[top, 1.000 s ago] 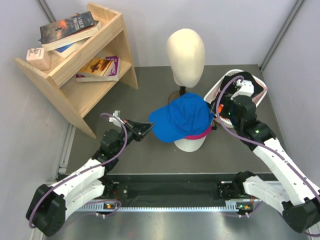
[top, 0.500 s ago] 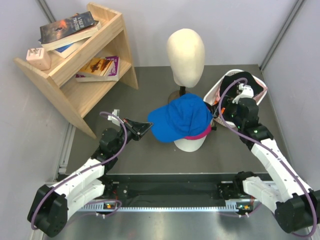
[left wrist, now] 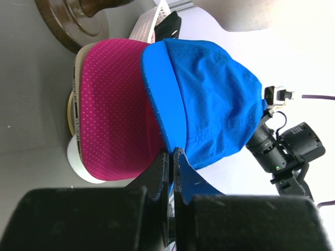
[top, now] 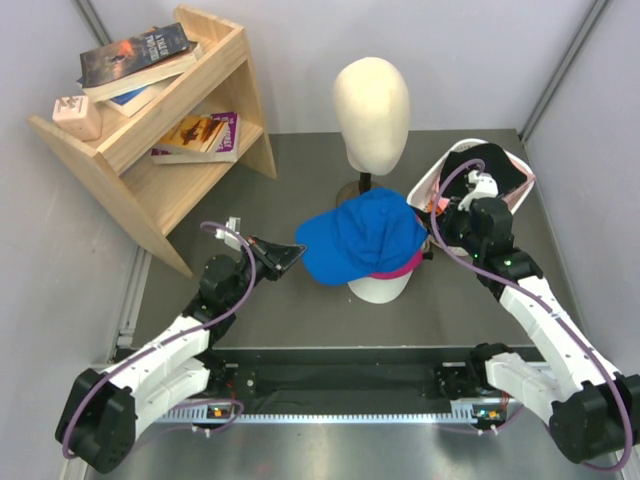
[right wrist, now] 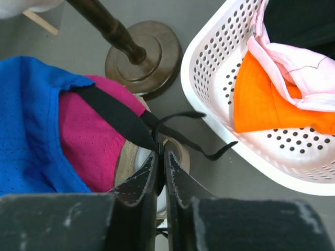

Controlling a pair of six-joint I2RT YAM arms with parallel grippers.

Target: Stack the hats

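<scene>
We see the blue cap topping the magenta cap on the stack mid-tabletop, just in front of the mannequin head. Right pincer is clenched on the blue cap's black strap; left pincer is clenched at its brim, and we can't tell if it grips. Orange hat and pink cap lie in the white basket.

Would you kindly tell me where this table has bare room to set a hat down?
Bare table lies in front of the hat stack and between the shelf and the mannequin stand. Crowded between stack and white basket, where the right pincer pinches the blue cap's strap.
</scene>
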